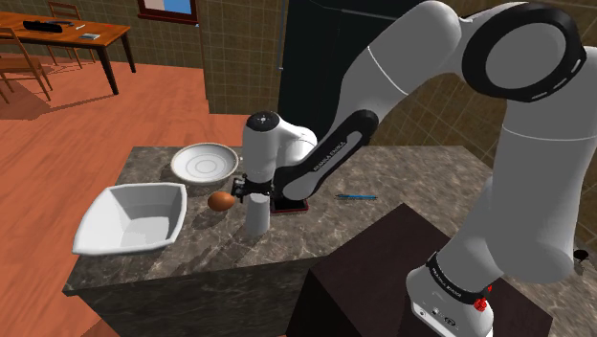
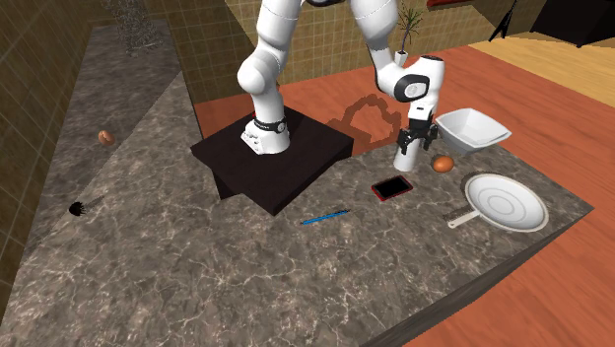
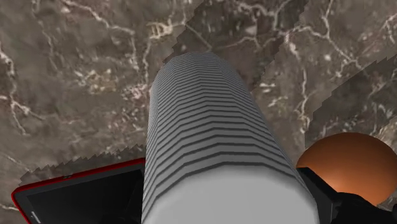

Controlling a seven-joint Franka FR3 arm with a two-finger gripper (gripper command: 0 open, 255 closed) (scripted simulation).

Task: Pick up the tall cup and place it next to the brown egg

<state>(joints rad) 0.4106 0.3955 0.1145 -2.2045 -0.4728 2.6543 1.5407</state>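
Hand (image 1: 254, 191) clasping tall cup (image 1: 256, 222), seemingly on counter (image 1: 402, 172), beside egg (image 1: 221, 200)

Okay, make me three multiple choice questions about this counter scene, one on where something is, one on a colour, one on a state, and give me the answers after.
1. Where does the red-edged phone lie?
A. in the square bowl
B. on the counter beside the tall cup
C. on the stand

2. What colour is the pen?
A. blue
B. yellow
C. green

3. How is the tall cup placed?
A. lying on its side
B. upside down in the square bowl
C. upright, close to the brown egg

Answers:
1. B, the shoulder view shows the phone flat on the counter right by the cup's base.
2. A, both exterior views show a thin blue pen.
3. C, the cup stands vertical with the egg just beside it.
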